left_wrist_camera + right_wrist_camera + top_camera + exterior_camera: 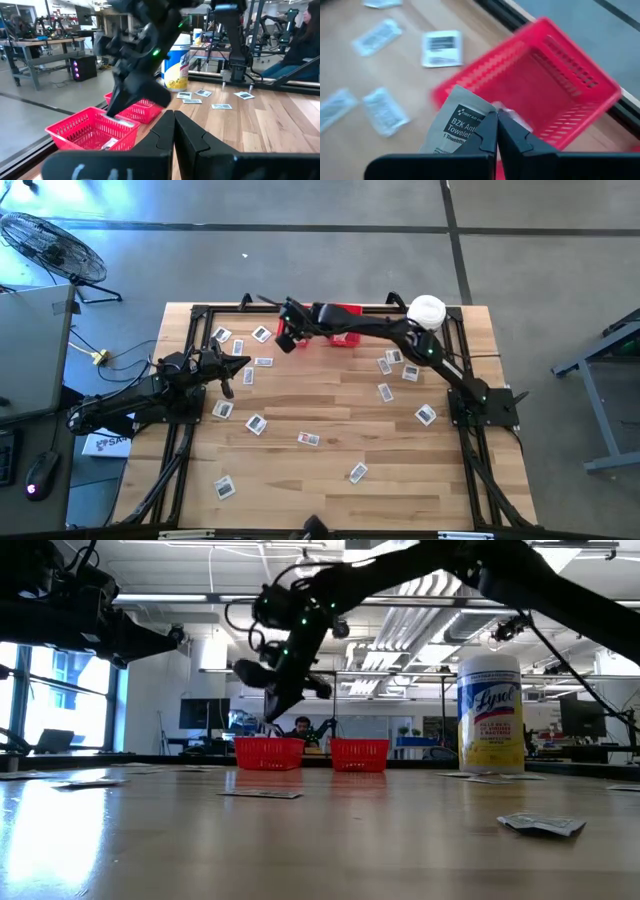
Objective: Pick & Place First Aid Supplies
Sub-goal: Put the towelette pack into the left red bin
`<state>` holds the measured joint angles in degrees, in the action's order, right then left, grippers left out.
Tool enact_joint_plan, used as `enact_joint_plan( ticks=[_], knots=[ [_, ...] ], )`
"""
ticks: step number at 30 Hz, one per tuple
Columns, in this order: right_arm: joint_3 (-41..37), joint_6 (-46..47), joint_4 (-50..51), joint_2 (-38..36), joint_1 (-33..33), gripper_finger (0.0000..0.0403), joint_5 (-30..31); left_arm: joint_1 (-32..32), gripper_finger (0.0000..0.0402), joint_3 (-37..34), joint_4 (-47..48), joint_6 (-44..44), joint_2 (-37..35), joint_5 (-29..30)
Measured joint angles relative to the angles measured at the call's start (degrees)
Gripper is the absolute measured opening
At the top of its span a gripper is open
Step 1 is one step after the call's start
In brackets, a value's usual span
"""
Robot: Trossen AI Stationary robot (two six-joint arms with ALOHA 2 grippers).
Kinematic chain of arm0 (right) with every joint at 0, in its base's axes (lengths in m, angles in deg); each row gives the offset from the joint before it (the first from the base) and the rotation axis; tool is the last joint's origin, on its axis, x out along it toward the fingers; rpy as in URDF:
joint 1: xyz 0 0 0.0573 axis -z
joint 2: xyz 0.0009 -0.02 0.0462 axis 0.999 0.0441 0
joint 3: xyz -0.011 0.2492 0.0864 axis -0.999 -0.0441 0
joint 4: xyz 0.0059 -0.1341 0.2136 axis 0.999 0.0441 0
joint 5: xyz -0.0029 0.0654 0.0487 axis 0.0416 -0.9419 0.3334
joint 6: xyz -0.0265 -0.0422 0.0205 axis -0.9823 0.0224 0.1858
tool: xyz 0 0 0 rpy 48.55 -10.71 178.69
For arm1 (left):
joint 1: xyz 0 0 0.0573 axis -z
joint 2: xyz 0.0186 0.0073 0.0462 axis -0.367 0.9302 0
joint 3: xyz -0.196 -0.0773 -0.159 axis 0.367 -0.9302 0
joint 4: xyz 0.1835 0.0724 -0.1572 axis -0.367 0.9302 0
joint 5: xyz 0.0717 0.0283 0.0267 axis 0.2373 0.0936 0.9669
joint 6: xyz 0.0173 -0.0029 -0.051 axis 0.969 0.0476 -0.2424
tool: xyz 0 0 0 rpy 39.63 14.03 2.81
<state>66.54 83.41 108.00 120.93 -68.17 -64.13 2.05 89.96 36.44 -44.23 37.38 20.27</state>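
The right gripper (pixel 496 131) is pinched shut on a small flat grey-white towelette packet with dark print (pixel 454 125), gripped at one edge so that most of it hangs free beyond the fingers. That edge hold makes sense: the packet can simply fall away once the jaws part. The gripper hangs above the near rim of a red plastic mesh basket (pixel 555 85), which sits at the table's far edge, so the packet is in the air, over or just short of the basket's wall; I judge this to be the carry-and-drop step. A second red mesh basket (pixel 359 754) stands just beside the first (at table level they show as a pair).

The left gripper (pixel 174 134) is closed on nothing and waits over the left side of the light wooden table (pixel 330 480).

Many more packets lie scattered flat across the boards, so most of the task looks undone. A white-lidded yellow-labelled wipes canister (pixel 490 715) stands at the far right corner, out of the way.
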Motion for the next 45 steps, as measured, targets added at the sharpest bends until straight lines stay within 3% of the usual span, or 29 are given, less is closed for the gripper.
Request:
enact_joint_plan(
  ticks=[11, 19, 23, 27, 34, 37, 39, 43, 45],
  knots=[
    [-4.2, 4.4, -0.1, 0.8, 2.1, 0.0006, -1.3, 0.0, 0.0001, 0.0, 0.0, 0.0, 0.0, 0.0],
    [-4.2, 5.9, -0.5, 0.3, 2.6, 0.0071, -1.1, 0.0, 0.0001, 0.0, 0.0, 0.0, 0.0, 0.0],
    [-3.9, 2.4, 1.3, -2.1, 2.3, 0.0097, -0.6, 0.0, 0.0001, 0.0, 0.0, 0.0, 0.0, 0.0],
    [-3.9, -1.8, 10.4, -6.6, 0.0, 0.0098, -0.4, 0.0, 0.0001, 0.0, 0.0, 0.0, 0.0, 0.0],
    [-3.9, -2.5, 36.0, -13.3, -7.9, 0.0083, 1.4, 0.0, 0.0001, 0.0, 0.0, 0.0, 0.0, 0.0],
    [-3.9, 0.4, 47.0, -14.2, -11.1, 0.0083, 6.0, 0.0, 0.0001, 0.0, 0.0, 0.0, 0.0, 0.0],
    [-5.8, 2.4, 47.3, -14.9, -12.3, 0.0083, 7.4, 0.0, 0.0001, 0.0, 0.0, 0.0, 0.0, 0.0],
    [-15.2, 2.3, 42.4, -19.2, -13.1, 0.0083, -1.2, 0.0, 0.0001, 0.0, 0.0, 0.0, 0.0, 0.1],
    [-21.6, 4.6, 42.9, -21.7, -13.3, 0.0083, -0.4, 0.0, 0.0001, 0.0, 0.0, 0.0, 0.0, 0.2]
  ],
)
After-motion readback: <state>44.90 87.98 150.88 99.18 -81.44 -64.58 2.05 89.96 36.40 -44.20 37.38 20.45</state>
